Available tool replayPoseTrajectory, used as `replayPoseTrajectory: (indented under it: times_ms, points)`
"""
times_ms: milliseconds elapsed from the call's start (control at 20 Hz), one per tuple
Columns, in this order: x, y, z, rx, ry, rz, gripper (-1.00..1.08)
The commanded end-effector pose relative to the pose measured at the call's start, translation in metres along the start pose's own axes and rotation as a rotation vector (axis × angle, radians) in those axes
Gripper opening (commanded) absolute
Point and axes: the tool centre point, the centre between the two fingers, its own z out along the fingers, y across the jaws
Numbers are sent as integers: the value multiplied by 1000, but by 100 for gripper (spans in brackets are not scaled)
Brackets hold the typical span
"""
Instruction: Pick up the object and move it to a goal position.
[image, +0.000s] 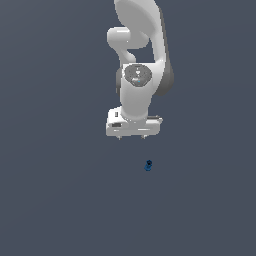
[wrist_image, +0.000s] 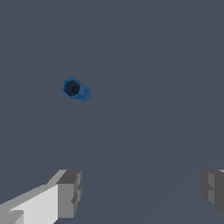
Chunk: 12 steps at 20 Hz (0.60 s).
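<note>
The arm hangs over a bare grey floor (image: 50, 200), its gripper (image: 131, 136) spread wide with nothing between the fingers (wrist_image: 68, 192). The object (image: 148, 165), tiny and dark blue, sits on the floor below, slightly toward the exterior view's right, apart from the gripper.

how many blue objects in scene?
1. The small dark blue object lies on the grey floor, below the open gripper and slightly toward the exterior view's right, not between the fingers. Nothing visibly hides others.
</note>
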Motion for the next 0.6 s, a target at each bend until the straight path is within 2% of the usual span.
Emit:
replayPoseTrajectory:
  times_ms: [0, 150, 400, 550]
  points:
    - [0, 0, 0, 0, 0, 0, 100]
    - [1, -6, 1, 3, 2, -7, 100]
    - [6, -30, 5, 15, 11, -41, 100]
    - [6, -34, 5, 17, 12, -50, 100]
